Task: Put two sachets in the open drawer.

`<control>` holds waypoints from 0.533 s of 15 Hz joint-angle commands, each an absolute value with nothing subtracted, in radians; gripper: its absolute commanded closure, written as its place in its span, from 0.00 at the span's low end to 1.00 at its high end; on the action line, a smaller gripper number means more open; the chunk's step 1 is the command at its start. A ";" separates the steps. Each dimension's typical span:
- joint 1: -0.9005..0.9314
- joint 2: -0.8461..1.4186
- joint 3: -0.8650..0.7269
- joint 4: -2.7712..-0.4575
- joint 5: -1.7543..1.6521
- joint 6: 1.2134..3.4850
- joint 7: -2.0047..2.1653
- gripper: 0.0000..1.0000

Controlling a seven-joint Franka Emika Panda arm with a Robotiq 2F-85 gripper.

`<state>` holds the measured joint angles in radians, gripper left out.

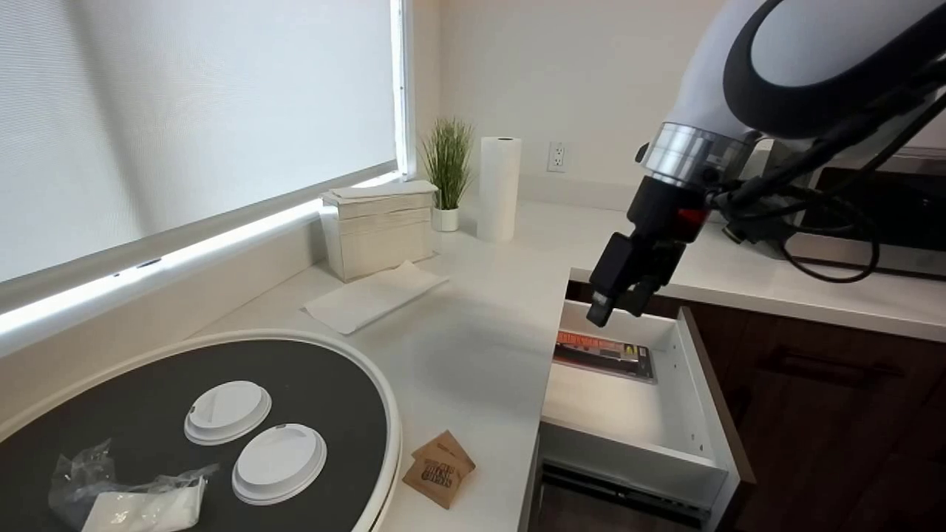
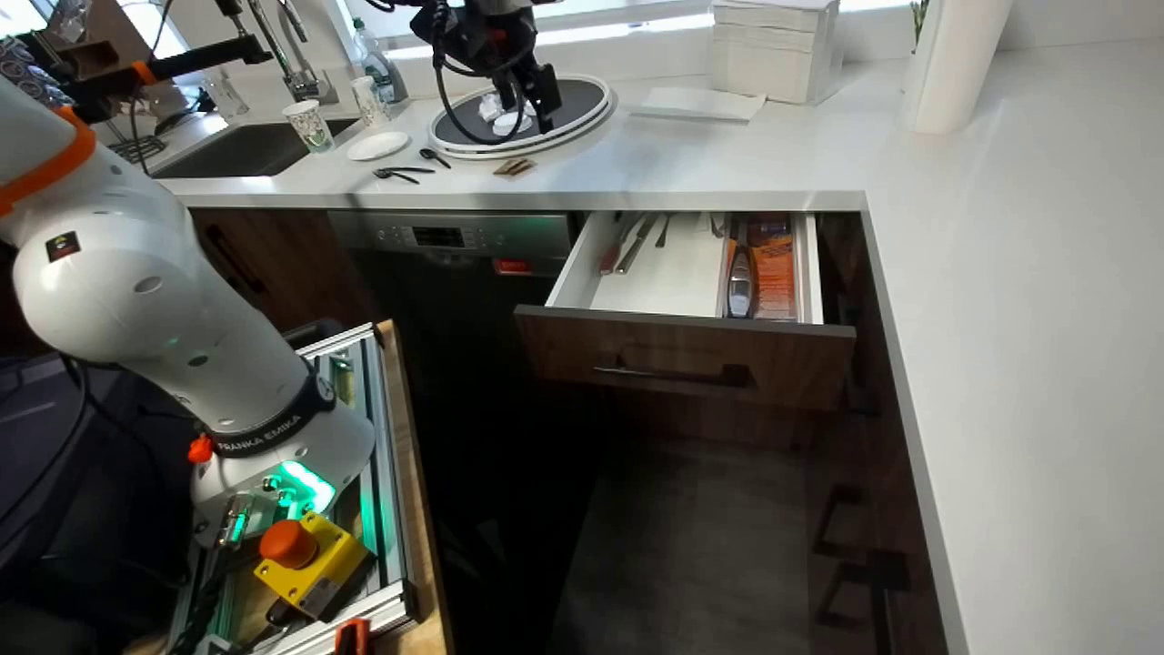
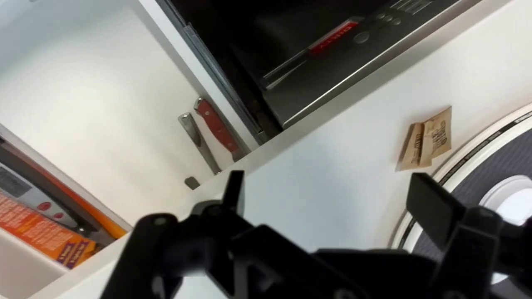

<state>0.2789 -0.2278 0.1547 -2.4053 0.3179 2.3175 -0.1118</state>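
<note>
Two brown paper sachets [image 1: 441,473] lie overlapping on the white counter beside a round dark tray; they show in an exterior view [image 2: 515,167] and in the wrist view [image 3: 429,139]. The open drawer [image 1: 606,403] is below the counter edge; it also shows in an exterior view [image 2: 668,282] and at the left of the wrist view [image 3: 83,91]. My gripper [image 3: 326,191] has its fingers wide apart with nothing between them. It hangs in the air above the counter, away from the sachets, and shows in both exterior views [image 1: 617,307] [image 2: 536,109].
The round tray [image 1: 347,369] holds white lids [image 1: 279,464] and a plastic wrapper. Knives [image 3: 216,126] lie in the drawer; a side compartment holds an orange package [image 2: 776,277]. Black cutlery [image 2: 400,171] lies near a sink [image 2: 245,150]. Napkins [image 1: 380,229] and a paper towel roll [image 1: 499,188] stand behind.
</note>
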 commanded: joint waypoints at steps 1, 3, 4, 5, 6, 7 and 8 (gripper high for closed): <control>0.336 -0.083 0.188 -2.331 0.433 2.359 -0.242 0.00; 0.346 -0.018 0.216 -2.304 0.480 2.393 -0.287 0.00; 0.346 0.016 0.232 -2.295 0.485 2.439 -0.306 0.00; 0.344 0.051 0.242 -2.278 0.510 2.464 -0.335 0.00; 0.327 -0.030 0.246 -2.322 0.461 2.419 -0.274 0.00; 0.325 0.001 0.256 -2.310 0.472 2.443 -0.291 0.00; 0.323 0.026 0.262 -2.299 0.477 2.451 -0.300 0.00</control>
